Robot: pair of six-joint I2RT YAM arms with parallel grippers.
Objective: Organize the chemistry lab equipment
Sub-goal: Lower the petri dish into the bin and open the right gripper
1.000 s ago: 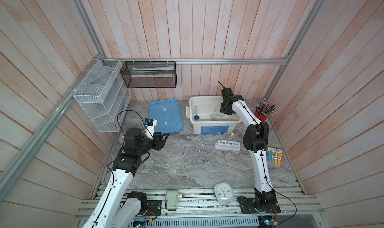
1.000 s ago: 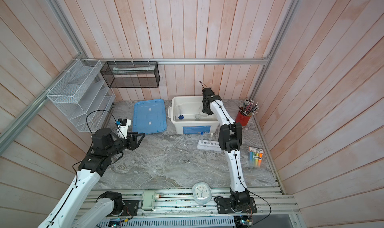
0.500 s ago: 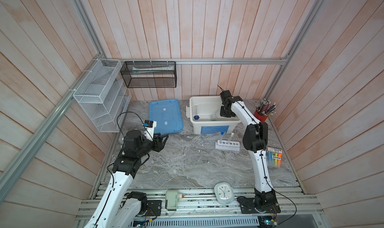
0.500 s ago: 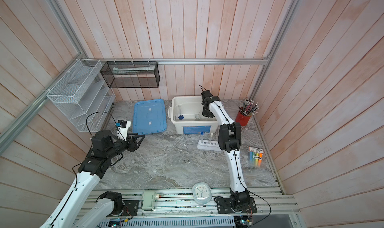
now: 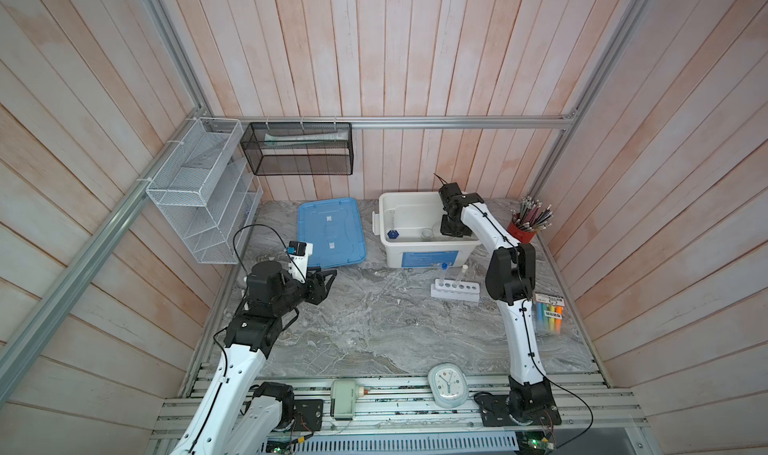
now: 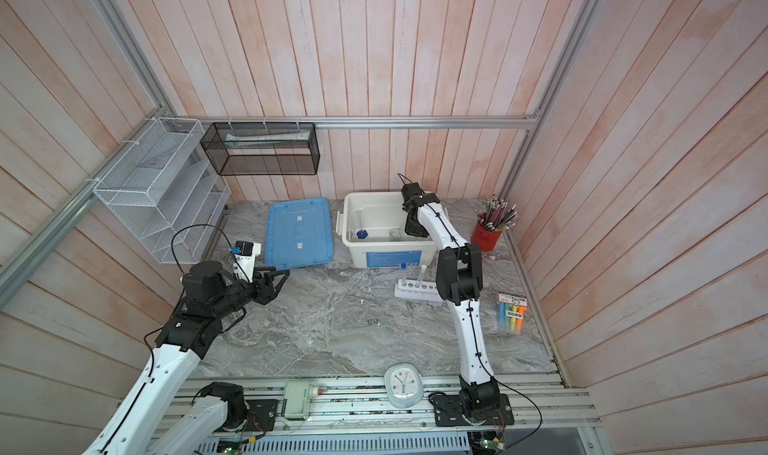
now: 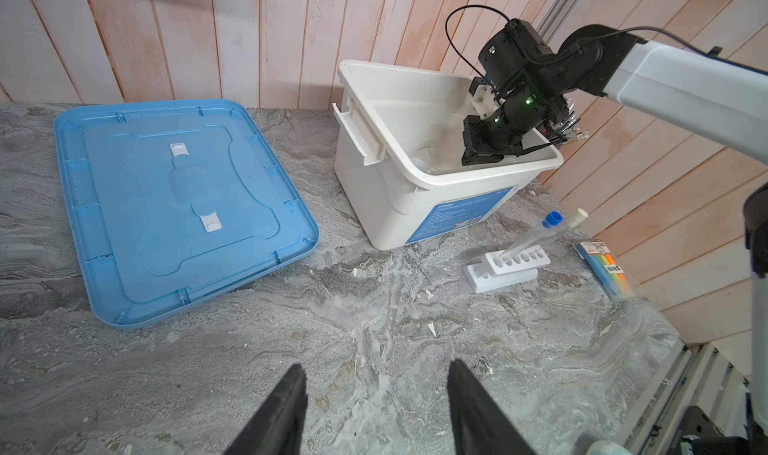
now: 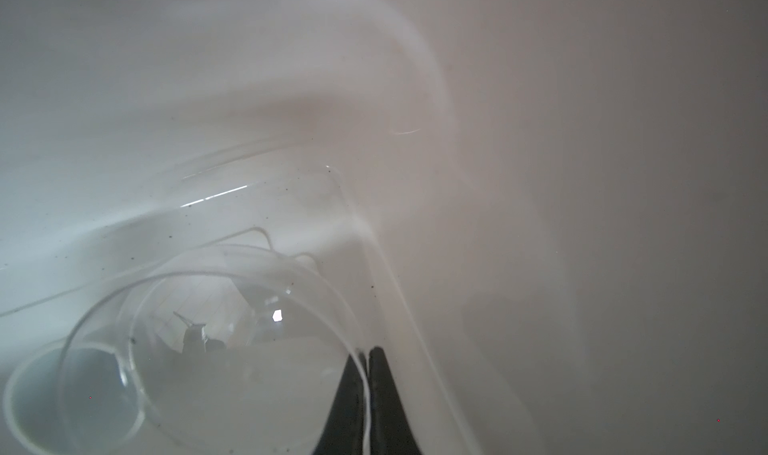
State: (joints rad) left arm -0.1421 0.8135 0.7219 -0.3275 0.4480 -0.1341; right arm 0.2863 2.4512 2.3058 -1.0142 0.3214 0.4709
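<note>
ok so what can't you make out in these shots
1. Left wrist view: the near wall of the white bin hides the blue-based cylinder inside.
2. Right pincer: the right wrist view shows it shut on the rim of the glass vessel, but in both top views its own wrist covers the tips.
3. Bin label: print too small in every view.

Bare grey marbled desk (image 5: 374, 328) mid-scene, flat blue lid (image 5: 330, 232) at back, white plastic bin (image 5: 390, 253) crowded by right arm (image 5: 478, 220), white six-hole rack (image 5: 455, 293) at its elbow.

The glass vessel (image 8: 232, 349) looks glossy, the plastic bin (image 7: 374, 201) smooth, the marbled tabletop (image 7: 374, 328) matt.
</note>
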